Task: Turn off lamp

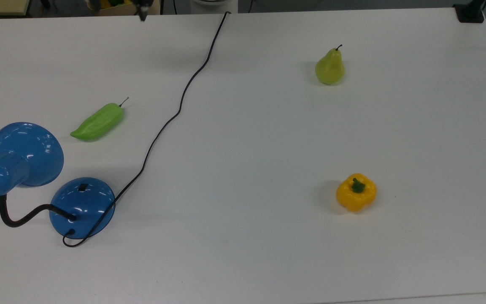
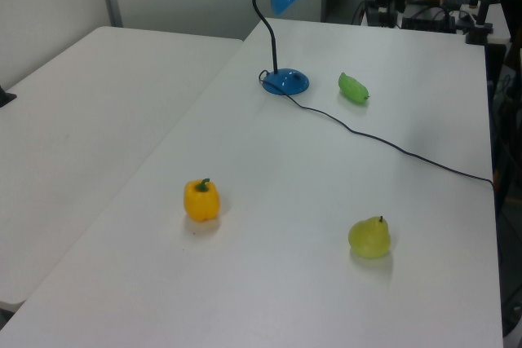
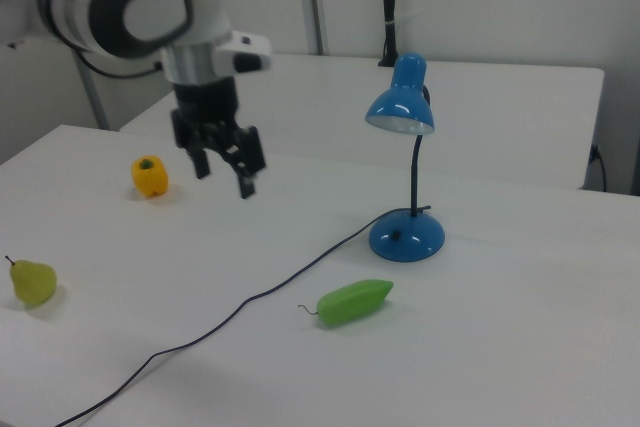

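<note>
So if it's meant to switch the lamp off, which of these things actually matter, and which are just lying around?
Part of the job:
- glossy blue desk lamp with black gooseneck and cord
- small black switch on its domed base
- robot's black two-finger tool, fingers apart

Just lying about:
- long green pepper
- yellow-green pear
- yellow bell pepper

lamp x1 | pear x1 | yel pepper x1 | grn pepper x1
</note>
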